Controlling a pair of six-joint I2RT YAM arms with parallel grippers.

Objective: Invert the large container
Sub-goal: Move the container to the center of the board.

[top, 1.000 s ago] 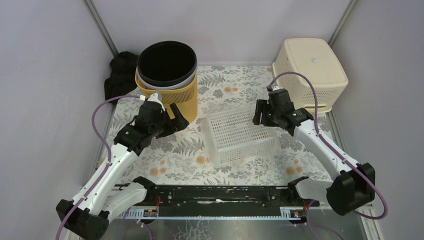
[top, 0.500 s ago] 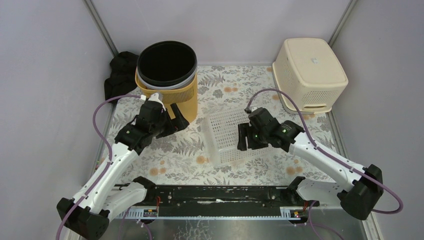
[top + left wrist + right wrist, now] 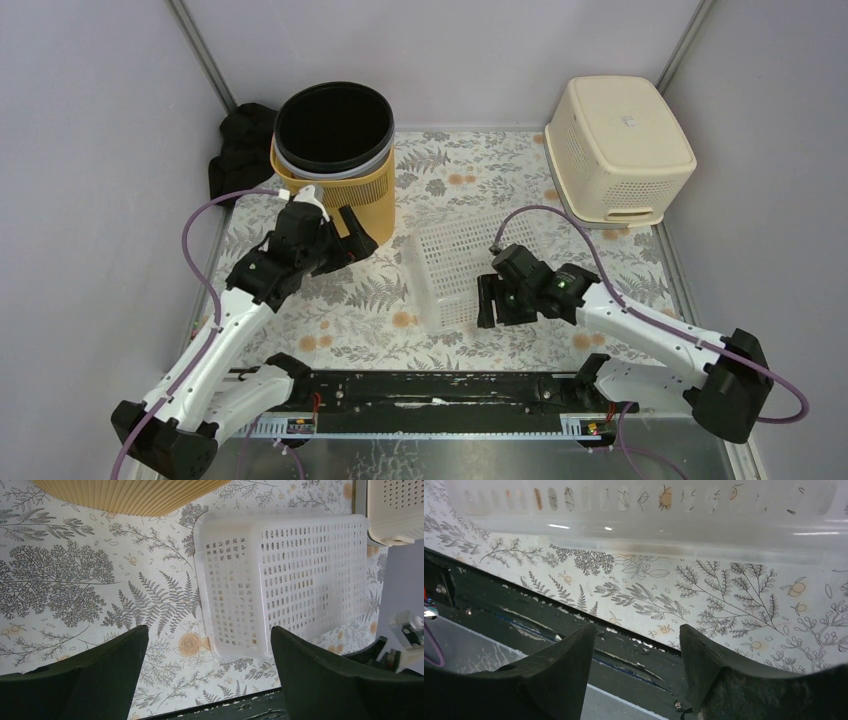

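A clear perforated basket [image 3: 465, 268] sits mid-table; it also shows in the left wrist view [image 3: 285, 575]. Its near wall [image 3: 649, 510] fills the top of the right wrist view. A tall yellow ribbed bin [image 3: 335, 165] with a black inside stands upright at the back left. My right gripper [image 3: 487, 300] is open and empty, low at the clear basket's near side, its fingers [image 3: 559, 670] pointing toward the table's front rail. My left gripper [image 3: 357, 240] is open and empty beside the yellow bin's base, its fingers [image 3: 90, 670] above the floral mat.
A cream basket [image 3: 618, 148] lies upside down at the back right. A black cloth [image 3: 240, 150] lies to the left of the yellow bin. The black front rail [image 3: 430, 390] runs along the near edge. Grey walls close in on both sides.
My right arm has swung from behind and to the right of the clear basket across to its near side and dropped lower. The left arm has barely moved.
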